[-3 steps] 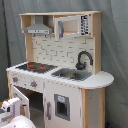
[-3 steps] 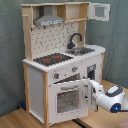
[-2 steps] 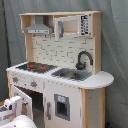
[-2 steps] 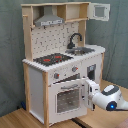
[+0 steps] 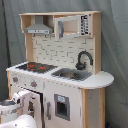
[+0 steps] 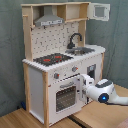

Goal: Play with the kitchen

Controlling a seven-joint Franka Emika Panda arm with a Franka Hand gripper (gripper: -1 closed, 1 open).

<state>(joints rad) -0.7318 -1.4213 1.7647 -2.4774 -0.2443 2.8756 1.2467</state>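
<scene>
The kitchen (image 5: 65, 55) (image 6: 37, 95) is white and light wood, and it fills both exterior views. On top sit a black-red hob (image 5: 36, 66) (image 6: 52, 59), a silver sink (image 5: 72, 75) (image 6: 82, 51) and a black faucet (image 5: 82, 59) (image 6: 75, 39). A grey hood (image 5: 39, 29) (image 6: 49, 21) hangs above. Knobs (image 6: 56, 76) line the front over the windowed oven door (image 6: 64, 97). My gripper (image 6: 81, 81) is at that door's upper right corner, by the handle. In the first exterior view the white arm (image 5: 12, 107) is low at the left, in front of the oven.
The upper cabinet's windowed door (image 6: 100, 11) stands swung open at the second exterior view's top right. A grey curtain (image 5: 115, 45) hangs behind the kitchen. The kitchen stands on a wooden surface (image 6: 20, 117), and my arm (image 6: 107, 95) reaches in from the second exterior view's right.
My arm has moved in toward the oven door, going left in the second exterior view until the gripper is at the door's top edge. The oven door has swung toward closed; the rest of the kitchen looks unchanged.
</scene>
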